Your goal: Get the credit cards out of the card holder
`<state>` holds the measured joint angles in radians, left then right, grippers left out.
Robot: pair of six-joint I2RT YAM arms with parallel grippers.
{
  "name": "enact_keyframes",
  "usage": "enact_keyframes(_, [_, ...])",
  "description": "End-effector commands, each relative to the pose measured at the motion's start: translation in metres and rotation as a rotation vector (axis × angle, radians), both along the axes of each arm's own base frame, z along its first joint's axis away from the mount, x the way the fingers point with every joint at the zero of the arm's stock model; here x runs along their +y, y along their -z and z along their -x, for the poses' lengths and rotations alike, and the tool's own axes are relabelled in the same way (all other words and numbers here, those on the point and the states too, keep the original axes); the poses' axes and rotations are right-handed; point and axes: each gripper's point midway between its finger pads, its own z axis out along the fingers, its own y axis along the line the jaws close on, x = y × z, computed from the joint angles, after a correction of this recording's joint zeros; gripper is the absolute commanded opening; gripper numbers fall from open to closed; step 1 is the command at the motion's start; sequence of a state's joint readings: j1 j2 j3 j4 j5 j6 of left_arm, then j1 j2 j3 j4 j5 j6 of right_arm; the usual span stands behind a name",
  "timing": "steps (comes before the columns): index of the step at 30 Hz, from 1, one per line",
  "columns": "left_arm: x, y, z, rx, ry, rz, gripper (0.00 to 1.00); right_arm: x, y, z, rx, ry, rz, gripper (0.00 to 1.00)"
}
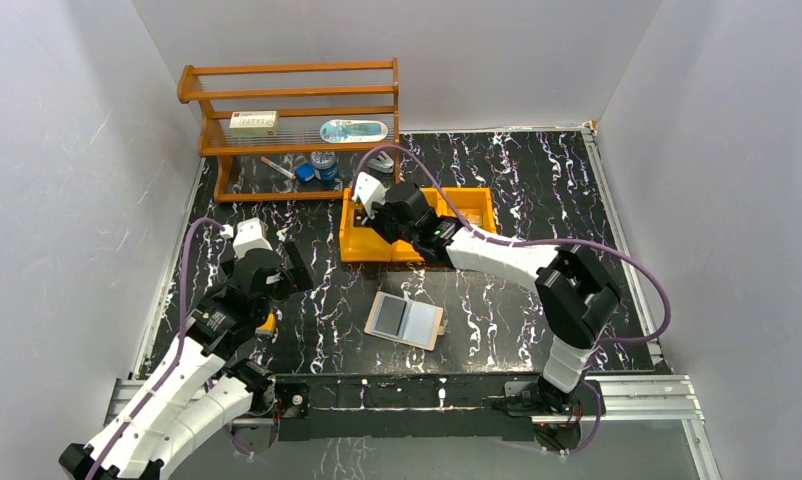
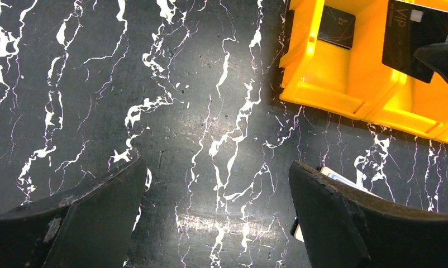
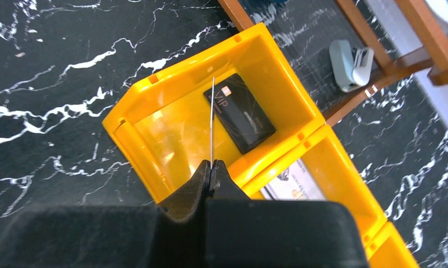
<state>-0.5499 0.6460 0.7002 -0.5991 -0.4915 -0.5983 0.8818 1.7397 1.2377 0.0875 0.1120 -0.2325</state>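
On table (image 1: 537,180): card holder (image 1: 405,320), tray (image 1: 475,210) behind it; card (image 3: 239,113) in tray's end compartment.

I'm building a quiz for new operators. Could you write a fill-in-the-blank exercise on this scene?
1. The right gripper is shut on a black card above the orange tray; its print reads ____.
2. The second card, lying in the tray's end compartment, is coloured ____.
3. The left gripper hangs over the table with jaws ____.
4. The card holder lies unfolded, and ____ gripper touches it.
Answers: VIP; black; open; neither.
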Motion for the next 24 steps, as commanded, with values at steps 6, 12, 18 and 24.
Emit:
enact_keyframes(6, [0.008,-0.008,-0.002,-0.039,-0.026,-0.016,0.98,0.022,-0.008,-0.032,-0.262,-0.128,0.175,0.00])
enact_keyframes(12, [0.022,-0.018,0.003,-0.074,-0.094,-0.020,0.98,0.024,0.002,-0.055,-0.324,-0.114,0.303,0.00])
enact_keyframes(18, [0.031,-0.027,0.007,-0.132,-0.127,0.005,0.98,0.023,0.022,-0.072,-0.367,-0.120,0.455,0.00])
enact_keyframes(24, [0.033,-0.029,0.010,-0.149,-0.134,0.013,0.98,0.027,0.037,-0.083,-0.371,-0.130,0.532,0.00])
